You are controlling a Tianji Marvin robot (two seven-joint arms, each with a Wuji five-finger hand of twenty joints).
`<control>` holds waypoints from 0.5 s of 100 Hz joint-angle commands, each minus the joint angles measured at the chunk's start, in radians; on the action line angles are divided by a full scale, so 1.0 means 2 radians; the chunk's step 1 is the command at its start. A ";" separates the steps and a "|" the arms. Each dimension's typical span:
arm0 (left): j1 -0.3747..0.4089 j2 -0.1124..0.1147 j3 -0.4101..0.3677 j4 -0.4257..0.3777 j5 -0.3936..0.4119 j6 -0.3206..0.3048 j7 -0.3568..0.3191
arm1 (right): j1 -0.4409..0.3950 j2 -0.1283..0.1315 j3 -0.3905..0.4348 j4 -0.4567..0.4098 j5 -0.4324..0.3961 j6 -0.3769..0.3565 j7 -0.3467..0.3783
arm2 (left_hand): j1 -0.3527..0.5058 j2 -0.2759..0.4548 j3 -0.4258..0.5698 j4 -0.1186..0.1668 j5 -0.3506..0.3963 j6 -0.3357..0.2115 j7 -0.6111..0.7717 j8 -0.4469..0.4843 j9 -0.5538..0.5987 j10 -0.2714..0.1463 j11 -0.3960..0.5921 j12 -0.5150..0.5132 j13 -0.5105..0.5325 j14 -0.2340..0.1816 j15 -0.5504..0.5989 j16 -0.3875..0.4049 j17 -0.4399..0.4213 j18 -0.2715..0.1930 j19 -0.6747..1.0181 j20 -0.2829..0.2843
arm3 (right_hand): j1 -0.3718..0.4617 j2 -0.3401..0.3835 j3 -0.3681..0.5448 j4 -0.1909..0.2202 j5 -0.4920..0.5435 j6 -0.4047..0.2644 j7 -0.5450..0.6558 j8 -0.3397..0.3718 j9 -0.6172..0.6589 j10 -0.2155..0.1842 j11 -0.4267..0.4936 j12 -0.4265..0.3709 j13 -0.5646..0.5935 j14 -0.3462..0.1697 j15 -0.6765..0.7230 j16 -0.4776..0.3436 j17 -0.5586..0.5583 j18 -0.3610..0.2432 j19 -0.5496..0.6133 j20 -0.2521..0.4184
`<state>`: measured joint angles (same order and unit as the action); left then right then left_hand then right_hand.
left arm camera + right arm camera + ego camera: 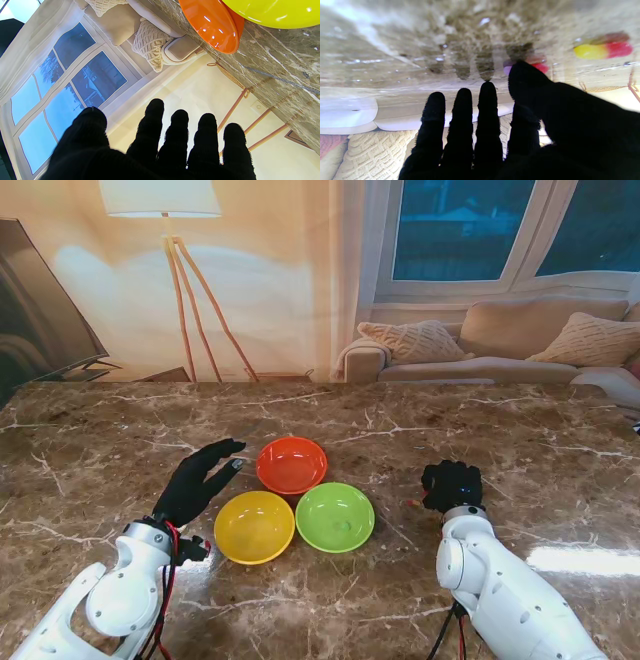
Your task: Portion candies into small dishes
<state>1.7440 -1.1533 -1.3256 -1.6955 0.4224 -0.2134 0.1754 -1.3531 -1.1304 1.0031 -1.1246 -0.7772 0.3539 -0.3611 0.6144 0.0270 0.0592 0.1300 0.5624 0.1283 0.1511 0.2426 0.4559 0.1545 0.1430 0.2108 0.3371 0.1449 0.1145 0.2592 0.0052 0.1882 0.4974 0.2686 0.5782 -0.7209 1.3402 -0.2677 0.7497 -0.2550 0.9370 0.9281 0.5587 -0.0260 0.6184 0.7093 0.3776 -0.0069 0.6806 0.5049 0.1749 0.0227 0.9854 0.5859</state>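
From the stand, the right hand (451, 483) crouches over candies, three dishes (335, 517) beyond its thumb side. Left wrist: left hand (160, 147) splayed, empty. Right wrist: thumb (523, 75) touches a candy (540, 67); grasp unclear. Picking seemingly underway; pinching comes next.

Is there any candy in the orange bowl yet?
No, it looks empty. The orange bowl shows only its shiny bare inside from the stand camera. The green bowl beside it has one small speck in it.
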 commanded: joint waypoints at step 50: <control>0.004 0.000 -0.002 -0.002 0.000 0.003 0.001 | -0.047 -0.004 0.025 -0.015 -0.014 -0.009 0.012 | 0.000 -0.001 -0.011 0.005 0.001 -0.009 0.000 0.009 0.000 0.005 -0.009 0.001 -0.008 -0.007 -0.008 -0.007 -0.008 0.006 -0.018 -0.010 | 0.005 0.043 -0.052 -0.028 0.066 -0.004 -0.011 0.010 0.020 -0.022 0.046 0.037 -0.019 -0.029 0.005 0.008 -0.008 -0.016 0.008 0.016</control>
<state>1.7450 -1.1534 -1.3300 -1.6960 0.4216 -0.2130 0.1753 -1.4137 -1.1359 1.0589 -1.1731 -0.8021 0.3322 -0.3663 0.6145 0.0270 0.0592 0.1300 0.5624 0.1283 0.1511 0.2426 0.4559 0.1545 0.1416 0.2108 0.3371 0.1449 0.1143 0.2592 0.0051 0.1882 0.4891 0.2682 0.5850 -0.6584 1.2611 -0.2874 0.7401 -0.2689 0.8629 0.9737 0.5687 -0.0591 0.6788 0.7643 0.3676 -0.0068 0.6864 0.5052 0.1662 0.0133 0.9856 0.5980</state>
